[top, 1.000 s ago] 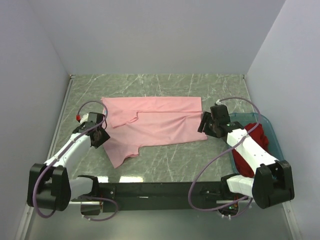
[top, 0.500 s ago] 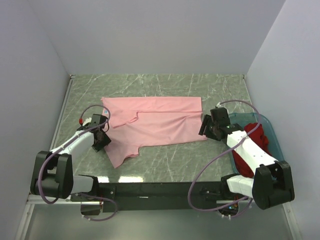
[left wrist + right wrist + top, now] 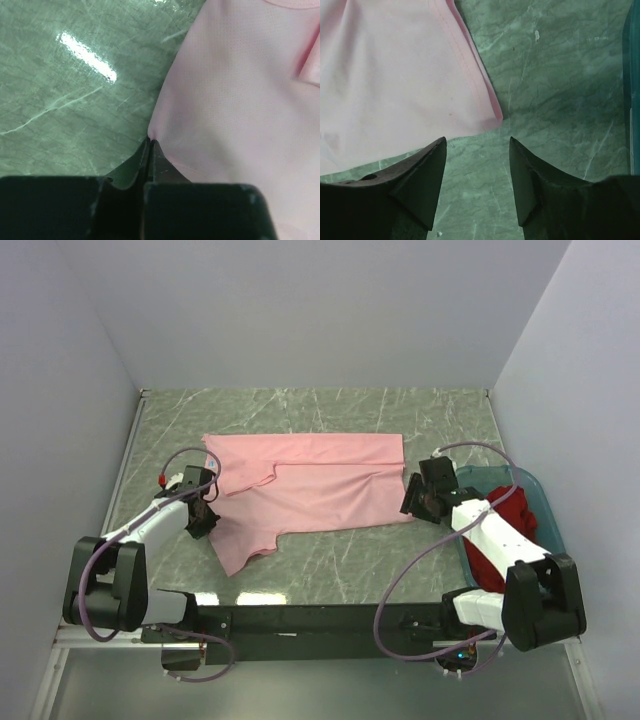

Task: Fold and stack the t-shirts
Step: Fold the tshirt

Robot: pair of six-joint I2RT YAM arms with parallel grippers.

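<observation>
The light pink t-shirt (image 3: pixel 320 485) lies spread on the green marbled table, with its upper part folded over. My left gripper (image 3: pixel 204 518) is at the shirt's left edge. In the left wrist view its jaws (image 3: pixel 149 141) are shut, with the pink cloth (image 3: pixel 240 90) puckered at their tip. My right gripper (image 3: pixel 412 502) is open just short of the shirt's lower right corner. In the right wrist view it (image 3: pixel 476 142) stands over bare table, with the shirt's hemmed corner (image 3: pixel 492 117) just ahead of it. The bright red t-shirt (image 3: pixel 508 525) lies bunched in the tub, partly hidden by the right arm.
A teal translucent tub (image 3: pixel 541 502) stands at the right edge of the table, and its rim shows in the right wrist view (image 3: pixel 632 90). White walls close in the table on the left, back and right. Green tabletop (image 3: pixel 350 560) lies bare in front of the shirt.
My left gripper has moved a little toward me along the shirt's left edge. My right gripper has moved slightly down toward the shirt's lower right corner. The shirt has not moved.
</observation>
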